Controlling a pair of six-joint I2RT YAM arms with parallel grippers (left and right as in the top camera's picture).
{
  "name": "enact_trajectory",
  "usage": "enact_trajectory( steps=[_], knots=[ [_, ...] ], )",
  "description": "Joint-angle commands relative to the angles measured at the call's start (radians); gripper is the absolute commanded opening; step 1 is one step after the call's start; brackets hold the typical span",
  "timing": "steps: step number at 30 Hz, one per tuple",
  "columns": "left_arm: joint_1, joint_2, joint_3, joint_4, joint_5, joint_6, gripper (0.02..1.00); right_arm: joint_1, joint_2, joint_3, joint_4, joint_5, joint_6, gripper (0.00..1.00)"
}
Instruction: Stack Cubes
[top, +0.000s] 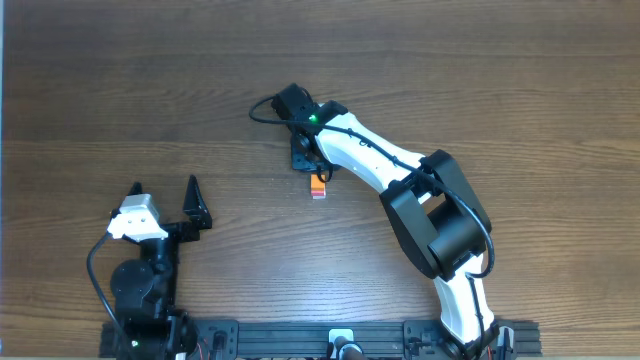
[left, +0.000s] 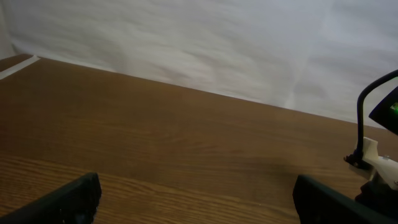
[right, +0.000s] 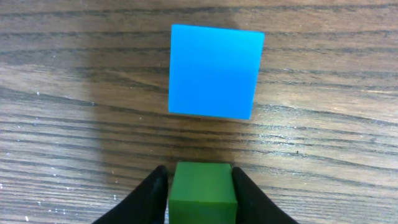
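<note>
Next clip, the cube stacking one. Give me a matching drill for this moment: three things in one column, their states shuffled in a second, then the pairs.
Things:
1. green cube
2. blue cube
3. left pincer

States:
A. open, holding nothing
B. clamped in the right pincer
C. free on the table, nothing on top

Pairs: 1-B, 2-C, 3-A
</note>
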Motion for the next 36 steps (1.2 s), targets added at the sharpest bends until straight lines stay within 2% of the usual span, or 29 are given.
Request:
enact_trajectory(
  steps=[1,18,36],
  knots=[
    [0.005,-0.007,-0.010,0.003,0.003,0.012,1.000,-0.007,0.010,0.021,0.003,0.013,-0.004,0.283],
    [0.005,-0.007,-0.010,0.003,0.003,0.012,1.000,-0.013,0.010,0.048,-0.030,0.017,-0.016,0.009],
    [0.005,-0.007,-0.010,0.003,0.003,0.012,0.998,-0.013,-0.046,0.269,-0.311,0.032,-0.019,0.009]
  ],
)
